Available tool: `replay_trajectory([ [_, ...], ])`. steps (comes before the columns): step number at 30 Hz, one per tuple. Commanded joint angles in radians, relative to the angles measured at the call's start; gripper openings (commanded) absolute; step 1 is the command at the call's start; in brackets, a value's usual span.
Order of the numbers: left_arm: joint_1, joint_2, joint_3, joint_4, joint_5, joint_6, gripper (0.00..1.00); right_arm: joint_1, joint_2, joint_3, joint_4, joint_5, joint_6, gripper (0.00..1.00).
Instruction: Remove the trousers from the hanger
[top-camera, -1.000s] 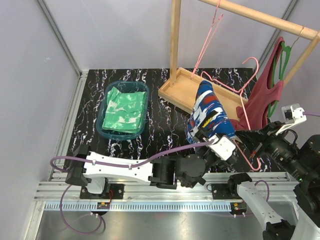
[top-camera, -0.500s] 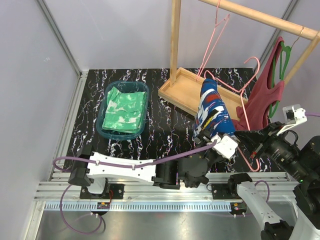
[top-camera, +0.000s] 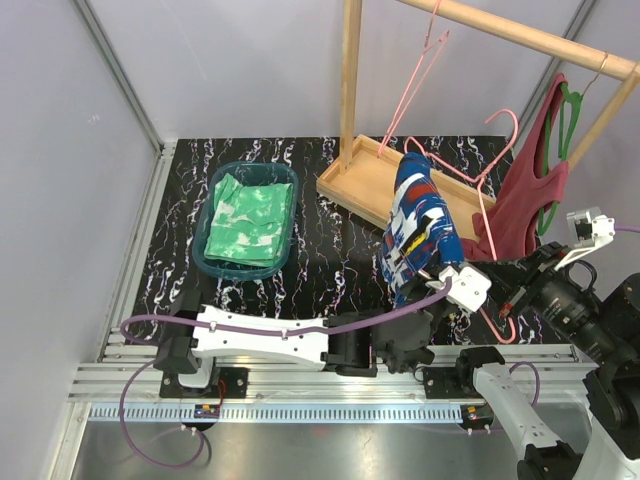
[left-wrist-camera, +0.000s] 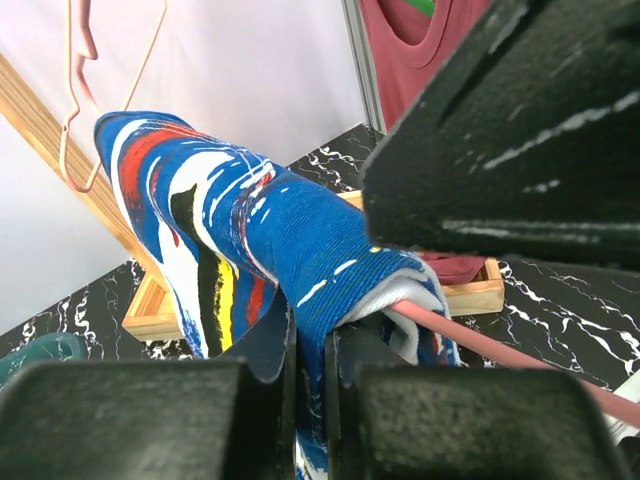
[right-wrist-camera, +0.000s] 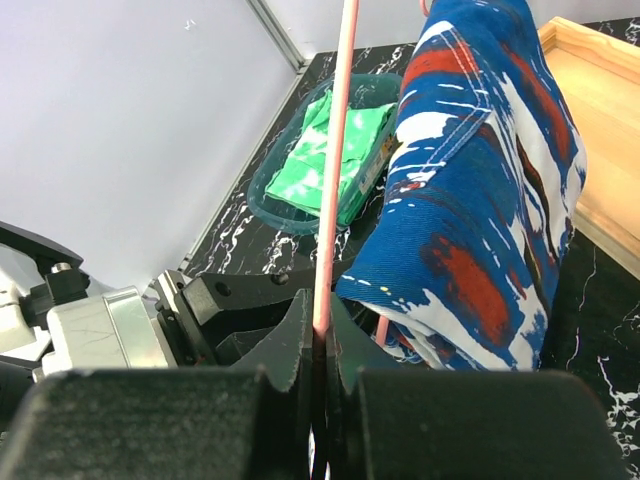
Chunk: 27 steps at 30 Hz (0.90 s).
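The blue trousers (top-camera: 420, 225) with red, white and yellow patches hang folded over the bar of a pink hanger (top-camera: 482, 190). My left gripper (left-wrist-camera: 308, 370) is shut on their lower fold (left-wrist-camera: 300, 250), right beside the hanger's bar (left-wrist-camera: 480, 335). The right gripper (right-wrist-camera: 322, 340) is shut on the hanger's thin pink wire (right-wrist-camera: 332, 210), holding it up near the table's right front (top-camera: 505, 300). The mottled green and white trousers (top-camera: 245, 225) lie folded in the teal basket (top-camera: 205, 240) at the left.
A wooden rack stands at the back right, with an upright post (top-camera: 350, 80) and a tray-like base (top-camera: 365, 185). A maroon tank top (top-camera: 530, 190) hangs from its rail on a green hanger. Another pink hanger (top-camera: 425, 60) dangles from the rail.
My left gripper was open a second ago and has now shut on the blue trousers' lower fold. The left arm reached further right. The right gripper kept its hold on the hanger.
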Motion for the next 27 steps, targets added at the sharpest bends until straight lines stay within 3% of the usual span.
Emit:
replay_trajectory([
  [1, 0.007, -0.074, -0.026, 0.059, -0.043, -0.031, 0.00, -0.004, -0.014, 0.022, 0.210, -0.016, -0.013, 0.00],
  [3, 0.007, -0.111, -0.044, 0.032, -0.029, -0.065, 0.13, -0.004, -0.008, 0.013, 0.199, 0.018, -0.027, 0.00],
  [5, 0.007, -0.133, -0.072, 0.019, -0.026, -0.076, 0.14, -0.003, 0.000, 0.007, 0.196, 0.038, -0.033, 0.00],
  [8, 0.007, -0.163, -0.100, -0.005, -0.032, -0.091, 0.37, -0.004, 0.009, 0.008, 0.195, 0.047, -0.037, 0.00],
  [9, 0.009, -0.174, -0.110, -0.007, -0.023, -0.097, 0.39, -0.004, 0.012, 0.011, 0.199, 0.039, -0.033, 0.00],
  [16, 0.009, -0.173, -0.127, -0.039, -0.001, -0.119, 0.43, -0.004, 0.052, 0.103, 0.193, 0.012, -0.022, 0.00],
  [20, 0.007, -0.185, -0.136, -0.079, 0.095, -0.154, 0.63, -0.004, 0.073, 0.116, 0.193, 0.021, -0.022, 0.00],
  [27, 0.009, -0.211, -0.166, -0.074, 0.165, -0.185, 0.68, -0.003, 0.092, 0.105, 0.214, -0.013, -0.008, 0.00],
])
